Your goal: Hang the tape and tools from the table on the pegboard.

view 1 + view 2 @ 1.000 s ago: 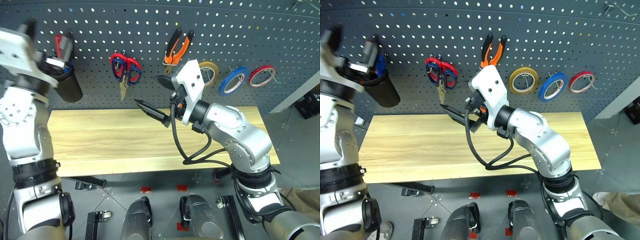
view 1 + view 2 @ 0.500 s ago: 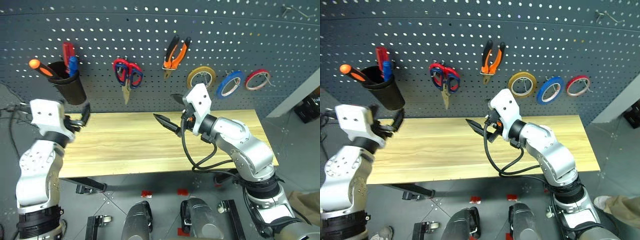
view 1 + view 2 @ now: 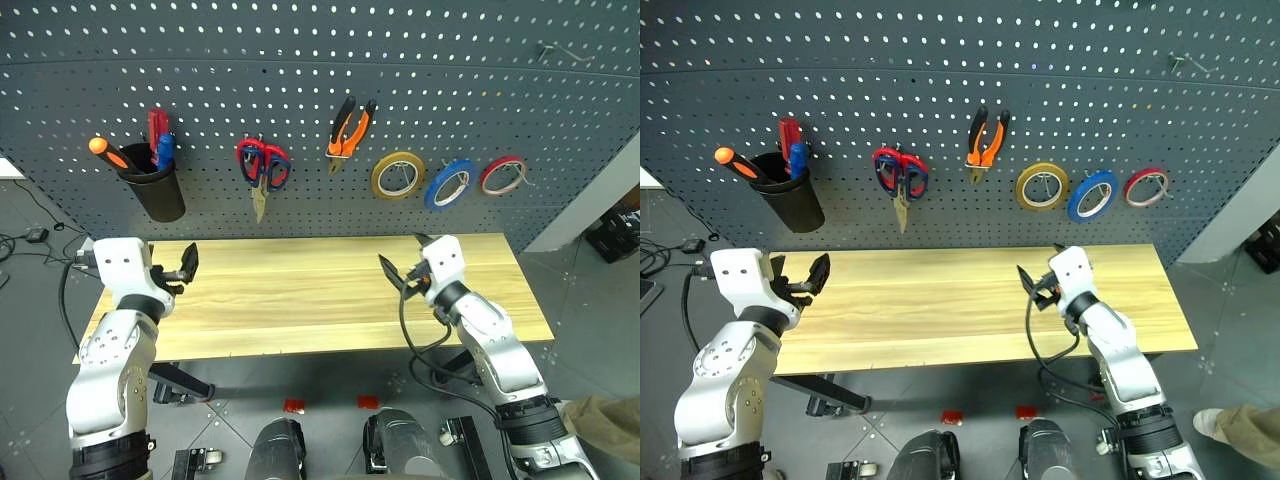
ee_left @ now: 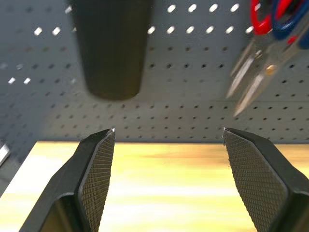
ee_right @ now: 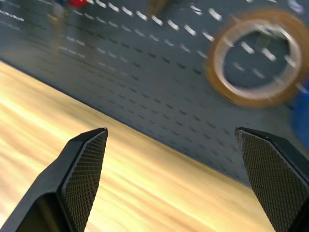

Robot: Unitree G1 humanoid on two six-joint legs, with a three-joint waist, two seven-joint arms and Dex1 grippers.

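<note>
Both hands hung over the desk (image 3: 300, 300), each with nothing in it. Left hand (image 3: 178, 270) sat over the desk's left end, fingers (image 4: 96, 174) spread apart, pointing at the pegboard (image 3: 300, 100). Right hand (image 3: 402, 262) sat over the right part of the desk, fingers (image 5: 84, 169) spread wide (as wide as they go), also released.

Everything hung on the pegboard beyond the hands:
- black cup (image 3: 155, 190) up past the left hand, holding the red screwdriver (image 3: 154, 128), an orange-handled tool (image 3: 105, 153) and a blue-handled one (image 3: 165, 150)
- two pairs of scissors (image 3: 262, 170) sharing one spot, red handles over blue, between the two hands and higher up
- orange-and-black pliers (image 3: 349, 125) just left of the right hand's line, high up
- yellow tape (image 3: 397, 175) straight above the right hand, blue tape (image 3: 450, 183) next to it on the far side, red tape (image 3: 502, 175) beyond that
</note>
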